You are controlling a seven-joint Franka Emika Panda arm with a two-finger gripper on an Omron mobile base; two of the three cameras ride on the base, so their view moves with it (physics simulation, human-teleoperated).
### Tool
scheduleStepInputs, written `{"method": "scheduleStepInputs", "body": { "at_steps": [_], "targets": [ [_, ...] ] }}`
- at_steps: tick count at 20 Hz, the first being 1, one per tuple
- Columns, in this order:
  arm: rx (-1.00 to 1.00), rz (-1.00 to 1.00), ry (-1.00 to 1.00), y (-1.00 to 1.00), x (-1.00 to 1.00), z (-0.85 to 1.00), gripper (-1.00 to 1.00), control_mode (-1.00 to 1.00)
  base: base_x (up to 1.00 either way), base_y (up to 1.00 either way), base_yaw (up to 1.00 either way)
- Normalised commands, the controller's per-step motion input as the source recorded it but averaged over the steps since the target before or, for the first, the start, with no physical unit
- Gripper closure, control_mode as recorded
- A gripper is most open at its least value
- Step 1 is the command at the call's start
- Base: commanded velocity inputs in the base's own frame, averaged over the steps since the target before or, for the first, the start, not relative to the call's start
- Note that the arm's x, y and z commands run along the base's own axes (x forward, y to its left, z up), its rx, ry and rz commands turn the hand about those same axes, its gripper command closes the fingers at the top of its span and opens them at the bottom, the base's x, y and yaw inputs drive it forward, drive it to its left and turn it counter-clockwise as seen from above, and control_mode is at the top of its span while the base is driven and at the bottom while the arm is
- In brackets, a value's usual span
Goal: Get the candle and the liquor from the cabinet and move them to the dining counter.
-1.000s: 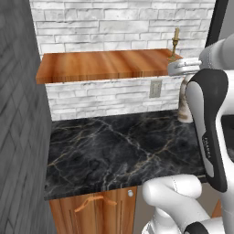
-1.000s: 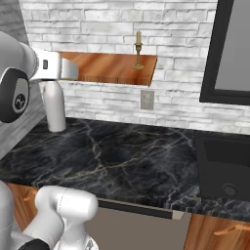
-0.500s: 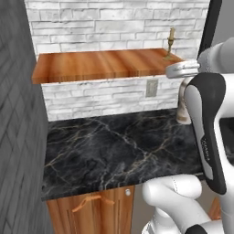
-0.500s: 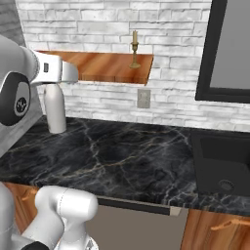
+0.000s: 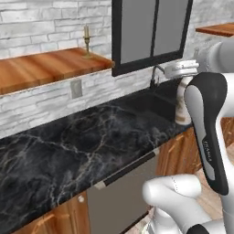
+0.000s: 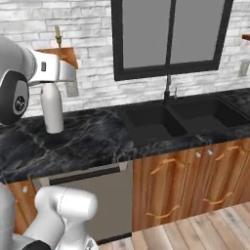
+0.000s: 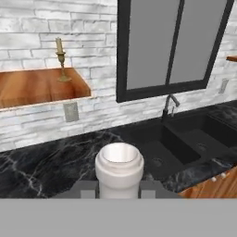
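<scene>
**Liquor in the claw, candle on the cabinet shelf**

While you look along the hand view, you see the liquor (image 7: 119, 169) from above, its pale round mouth right between the two dark tips of the claw (image 7: 119, 189), which sit clamped against its sides. From the left base view the same bottle (image 5: 183, 101) hangs upright under the hand at the right, above the near edge of the black marble bench (image 5: 68, 151). From the right base view it (image 6: 51, 107) hangs at the left, over that bench (image 6: 97, 139).

You find the candle (image 5: 86, 42) standing upright on the cabinet (image 5: 41, 68), near the shelf's right end, against the white brick wall (image 5: 45, 23). The hand view shows it (image 7: 61, 60) at the same spot on the wood slab (image 7: 37, 88), well apart from the bottle. In the right base view its top (image 6: 58, 36) pokes up behind the arm.

Right of the shelf is a dark-framed window (image 5: 151, 34), and below it a black sink (image 6: 180, 114) with a faucet (image 7: 170, 105). A wall outlet (image 7: 71, 111) sits under the shelf. Wooden cupboard doors (image 6: 195, 180) run below the bench.
</scene>
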Motion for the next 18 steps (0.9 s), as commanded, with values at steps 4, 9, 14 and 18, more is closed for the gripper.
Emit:
{"method": "scheduleStepInputs", "body": {
  "at_steps": [4,9,14,18],
  "targets": [
    [0.00,0.00,0.00,0.00,0.00,0.00,1.00,1.00,-0.23,-0.26,-0.87],
    [0.00,0.00,0.00,0.00,0.00,0.00,1.00,1.00,-0.11,-0.14,-0.93],
    [0.00,0.00,0.00,0.00,0.00,0.00,1.00,1.00,-0.01,-0.10,-0.97],
    [0.00,0.00,0.00,0.00,0.00,0.00,1.00,1.00,0.00,-0.10,-0.98]
  ]
}}
